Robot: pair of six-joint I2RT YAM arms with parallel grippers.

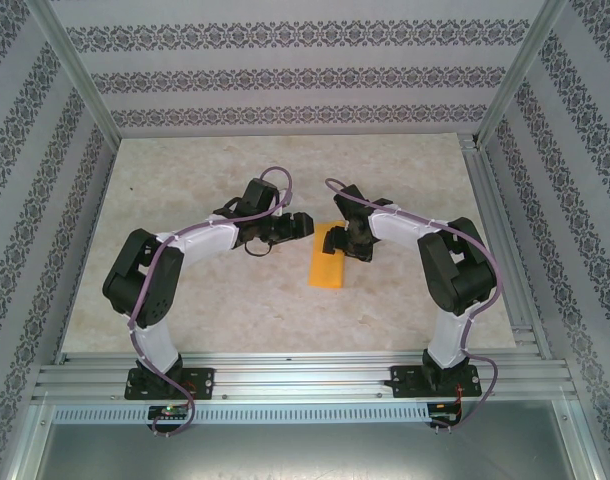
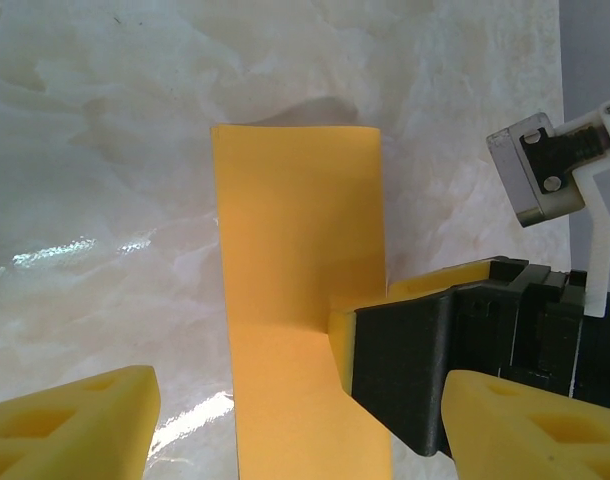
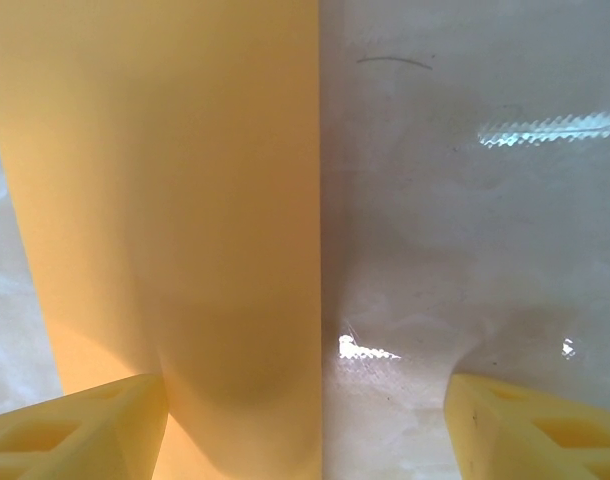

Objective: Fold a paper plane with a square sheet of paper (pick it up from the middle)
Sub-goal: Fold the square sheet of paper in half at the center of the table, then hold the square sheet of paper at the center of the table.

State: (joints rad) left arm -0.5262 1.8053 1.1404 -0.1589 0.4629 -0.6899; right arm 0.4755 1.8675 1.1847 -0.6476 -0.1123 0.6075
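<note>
From their bases at the near edge of the desk point(image 1: 385, 180), both arms rise to bent elbows and lean inward, wrists tipped down, so that the left claw point(image 1: 293, 226) and the right claw point(image 1: 337, 242) almost meet mid-desk. Both stand wide with nothing held. The right one straddles a long edge of the sheet of paper point(image 1: 327, 270), one finger point(image 3: 75, 430) over it and the other over bare desk. The sheet, a narrow orange-yellow strip, lies on the desk between the claws, its far end beneath the right claw.
</note>
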